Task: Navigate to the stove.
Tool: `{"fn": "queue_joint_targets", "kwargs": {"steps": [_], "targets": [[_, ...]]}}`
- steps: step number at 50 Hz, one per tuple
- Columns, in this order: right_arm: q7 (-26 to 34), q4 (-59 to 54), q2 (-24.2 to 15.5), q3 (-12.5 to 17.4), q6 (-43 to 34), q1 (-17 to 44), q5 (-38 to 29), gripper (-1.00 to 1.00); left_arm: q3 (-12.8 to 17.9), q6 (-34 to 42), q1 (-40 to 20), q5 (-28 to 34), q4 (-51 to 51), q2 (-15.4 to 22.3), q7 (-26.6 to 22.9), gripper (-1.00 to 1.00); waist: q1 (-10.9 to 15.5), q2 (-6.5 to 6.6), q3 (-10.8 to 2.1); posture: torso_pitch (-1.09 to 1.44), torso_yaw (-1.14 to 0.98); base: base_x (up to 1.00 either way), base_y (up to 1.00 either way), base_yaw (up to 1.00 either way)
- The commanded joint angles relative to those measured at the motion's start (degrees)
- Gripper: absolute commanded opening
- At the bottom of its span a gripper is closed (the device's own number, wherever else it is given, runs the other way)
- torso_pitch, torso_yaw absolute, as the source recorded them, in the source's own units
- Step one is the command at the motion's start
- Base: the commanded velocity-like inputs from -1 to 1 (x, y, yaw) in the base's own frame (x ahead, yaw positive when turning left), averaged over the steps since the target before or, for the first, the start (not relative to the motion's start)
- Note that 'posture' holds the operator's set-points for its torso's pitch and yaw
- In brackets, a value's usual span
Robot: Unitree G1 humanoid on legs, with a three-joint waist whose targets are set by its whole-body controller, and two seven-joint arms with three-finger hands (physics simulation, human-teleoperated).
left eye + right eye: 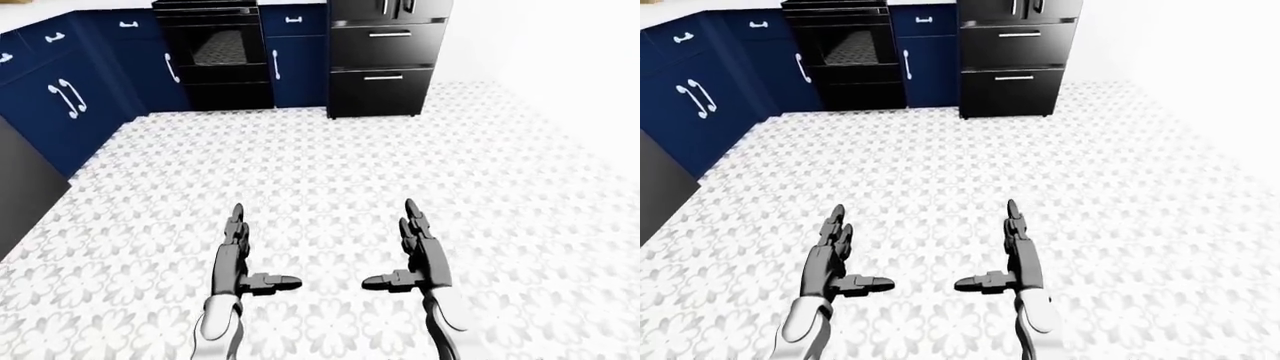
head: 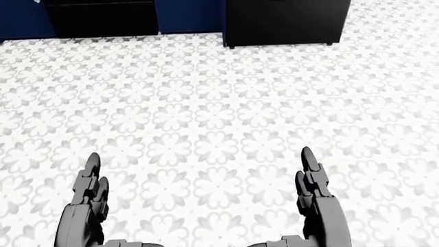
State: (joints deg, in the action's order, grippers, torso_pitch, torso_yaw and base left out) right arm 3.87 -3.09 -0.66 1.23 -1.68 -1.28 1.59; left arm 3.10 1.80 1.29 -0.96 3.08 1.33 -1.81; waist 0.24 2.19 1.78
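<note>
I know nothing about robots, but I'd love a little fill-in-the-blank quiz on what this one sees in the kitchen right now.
1. In the left-eye view, the black stove stands to the ____ of the black refrigerator.
2. The cabinets on either side of the stove are dark ____.
3. Both the left hand and the right hand hold ____.
4. The floor is tiled in a grey and white ____ pattern.

Missing words: left; blue; nothing; flower

Dark grey hands (image 1: 236,259), white forearms (image 1: 218,324)
</note>
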Motion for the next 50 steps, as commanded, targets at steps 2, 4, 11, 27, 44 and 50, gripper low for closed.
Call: {"fn": "queue_joint_targets", "kwargs": {"steps": [2,4,11,27,44,50], "targets": [[-0.3,3.0,-0.6,1.2,2.1,1.4,0.3,1.0,-0.9,-1.9,-1.4,-0.1,-2.8,-0.2,-0.4,1.0,-0.3,-1.17,-0.86,0.0,0.0,0.0,0.27,0.0],[-0.3,3.2,-0.6,1.1,2.1,1.3,0.2,1.0,-0.9,-1.9,-1.4,-0.1,-2.8,-0.2,-0.4,1.0,-0.3,-2.47,-0.62,0.0,0.0,0.0,0.25,0.0],[-0.1,2.8,-0.6,1.0,2.6,1.3,0.1,1.0,-0.9,-1.9,-1.4,-0.1,-2.8,-0.2,-0.4,1.0,-0.9,-5.51,-0.96,0.0,0.0,0.0,0.24,0.0],[0.1,3.5,-0.5,0.8,2.4,0.9,-0.2,1.0,-0.9,-1.9,-1.4,-0.1,-2.8,-0.2,-0.4,1.0,0.0,-0.22,-1.02,0.0,0.0,0.0,0.22,0.0],[-0.1,3.6,-0.5,0.9,2.1,1.0,-0.2,1.0,-0.9,-1.9,-1.4,-0.1,-2.8,-0.2,-0.4,1.0,-0.8,-3.25,-0.63,0.0,0.0,0.0,0.22,0.0],[-0.1,3.8,-0.5,0.8,2.0,0.9,-0.3,1.0,-0.9,-1.9,-1.4,-0.1,-2.8,-0.2,-0.4,1.0,-0.2,1.3,-1.0,0.0,0.0,0.0,0.23,0.0]]}}
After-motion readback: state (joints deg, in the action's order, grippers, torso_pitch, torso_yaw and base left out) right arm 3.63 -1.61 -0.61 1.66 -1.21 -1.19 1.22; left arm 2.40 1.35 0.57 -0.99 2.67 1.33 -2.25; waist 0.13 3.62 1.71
